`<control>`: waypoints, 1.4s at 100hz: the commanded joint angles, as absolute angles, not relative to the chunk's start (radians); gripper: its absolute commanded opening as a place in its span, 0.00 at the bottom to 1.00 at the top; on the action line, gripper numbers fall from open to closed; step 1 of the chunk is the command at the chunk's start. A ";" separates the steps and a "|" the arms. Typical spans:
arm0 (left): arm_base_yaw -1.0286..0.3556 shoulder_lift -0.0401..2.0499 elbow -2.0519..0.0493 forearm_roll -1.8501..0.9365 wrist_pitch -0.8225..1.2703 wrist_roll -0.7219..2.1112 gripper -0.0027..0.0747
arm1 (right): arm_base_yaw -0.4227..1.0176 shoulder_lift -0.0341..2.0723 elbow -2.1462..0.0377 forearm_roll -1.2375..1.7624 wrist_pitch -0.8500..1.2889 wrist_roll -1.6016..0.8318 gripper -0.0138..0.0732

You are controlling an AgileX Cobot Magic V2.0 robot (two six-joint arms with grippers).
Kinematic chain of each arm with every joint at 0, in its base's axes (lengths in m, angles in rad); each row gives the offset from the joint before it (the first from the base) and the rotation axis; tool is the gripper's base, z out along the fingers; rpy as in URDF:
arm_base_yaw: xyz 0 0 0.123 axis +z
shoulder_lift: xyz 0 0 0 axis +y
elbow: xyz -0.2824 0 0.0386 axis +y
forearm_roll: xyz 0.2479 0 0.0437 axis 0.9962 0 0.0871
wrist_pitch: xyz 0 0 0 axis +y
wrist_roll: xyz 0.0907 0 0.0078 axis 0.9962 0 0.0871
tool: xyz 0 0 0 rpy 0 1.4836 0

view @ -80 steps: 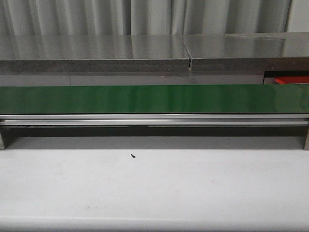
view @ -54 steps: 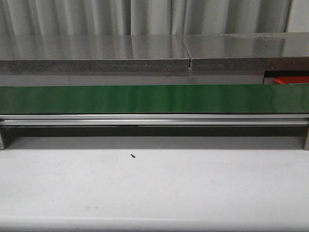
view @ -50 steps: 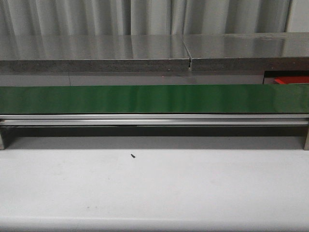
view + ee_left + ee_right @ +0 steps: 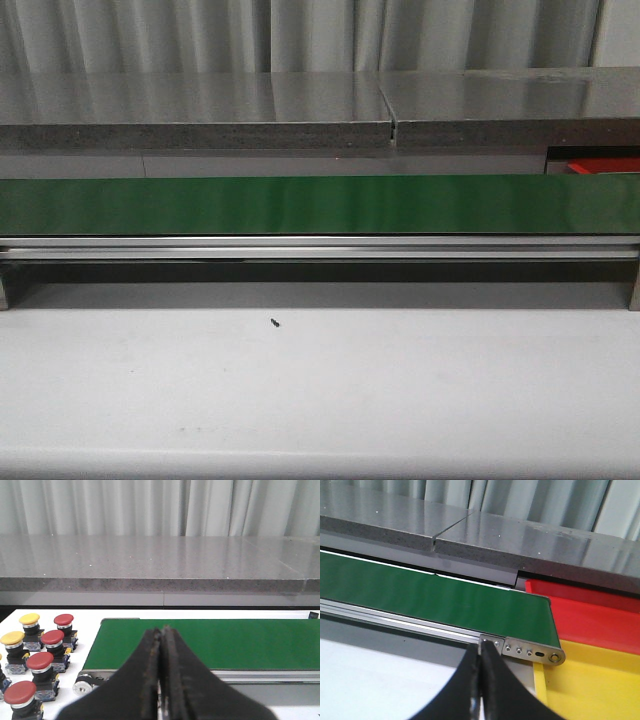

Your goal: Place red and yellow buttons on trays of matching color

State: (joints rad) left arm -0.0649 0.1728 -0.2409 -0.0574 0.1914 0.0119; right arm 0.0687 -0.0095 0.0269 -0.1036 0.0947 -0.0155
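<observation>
Fingers (image 4: 150, 680) of left gripper (image 4: 161, 680): pressing together, no gap showing, nothing between them; hovering near one end of green belt (image 4: 210, 642), presumably parking within reach of the button stock.
Fingers (image 4: 490, 680) of right gripper (image 4: 481, 685): likewise closing flat on each other, empty; waiting by the opposite end of the belt, just before the trays, probably for receiving.

Red buttons (image 4: 52, 637): standing upright on white table (image 4: 320, 390), clustering beside the belt's roller end; four in view.
Yellow buttons (image 4: 29, 619): standing in the same cluster, two in view, more possibly lying out of frame.
Red tray (image 4: 590, 607): sitting past the belt's far end, against grey ledge (image 4: 200, 110); showing no buttons on its visible part.
Yellow tray (image 4: 600, 680): lying just beside the red tray, nearer the right gripper; also showing none.
Belt: carrying nothing, running between stock and trays, probably serving as transfer path.
Small dark speck (image 4: 274, 322): lying on table, unidentifiable.

Progress: sorting not yet starting, judging by the bare trays; next step likely opening left fingers over one button.
</observation>
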 commanded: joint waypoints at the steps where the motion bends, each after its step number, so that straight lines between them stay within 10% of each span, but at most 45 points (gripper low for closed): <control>1: -0.075 0.295 -0.387 -0.078 0.214 0.000 0.01 | 0.064 -0.021 0.026 -0.104 0.013 -0.018 0.08; 63: -0.075 0.843 -0.774 -0.121 0.578 0.000 0.02 | 0.064 -0.021 0.026 -0.104 0.013 -0.018 0.08; 75: -0.075 0.878 -0.774 -0.148 0.586 0.006 0.21 | 0.064 -0.021 0.026 -0.104 0.013 -0.018 0.08; 99: -0.075 0.896 -0.774 -0.149 0.589 0.000 0.95 | 0.064 -0.021 0.026 -0.104 0.013 -0.018 0.08; 140: 0.106 0.954 -0.838 -0.131 0.676 -0.055 0.88 | 0.064 -0.021 0.026 -0.104 0.013 -0.018 0.08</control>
State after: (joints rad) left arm 0.0417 0.9269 -0.7742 -0.1293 0.6942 -0.0381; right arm 0.0687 -0.0095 0.0269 -0.1036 0.0947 -0.0155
